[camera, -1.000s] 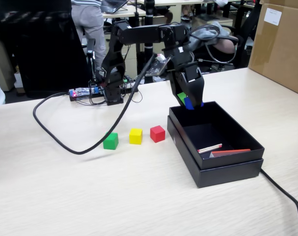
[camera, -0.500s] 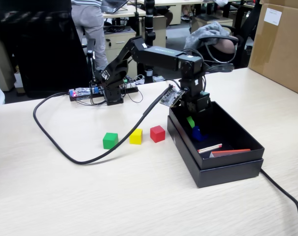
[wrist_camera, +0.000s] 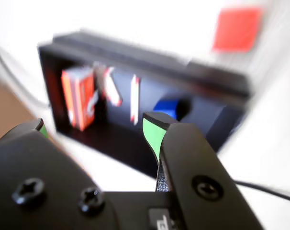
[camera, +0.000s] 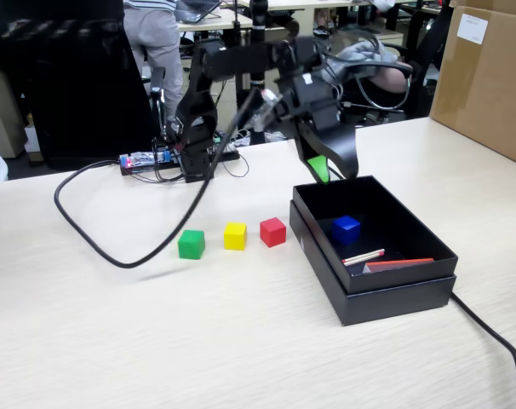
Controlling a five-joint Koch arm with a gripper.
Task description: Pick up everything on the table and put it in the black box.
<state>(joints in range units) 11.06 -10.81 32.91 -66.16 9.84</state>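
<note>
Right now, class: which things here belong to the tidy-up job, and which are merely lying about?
Part of the job:
blue cube, lying in the black box
green cube, yellow cube and red cube, on the table
gripper, open and empty above the box

Lying about:
thick black cable
red-and-white sticks in the box
brown carton

A small solid blue cube [camera: 345,228] is lying inside the matte black shallow rectangular cardboard box [camera: 420,256], beside thin red-and-white sticks [camera: 364,256]. The black gripper with green pads [camera: 329,169] is being held empty above the box's far rim, jaws parted. Three more small cubes are sitting in a row on the light beige wood-grain table [camera: 156,332], left of the box: green [camera: 191,244], yellow [camera: 234,235] and red [camera: 272,231]. A thick black cable [camera: 105,247] is looping across the table.
</note>
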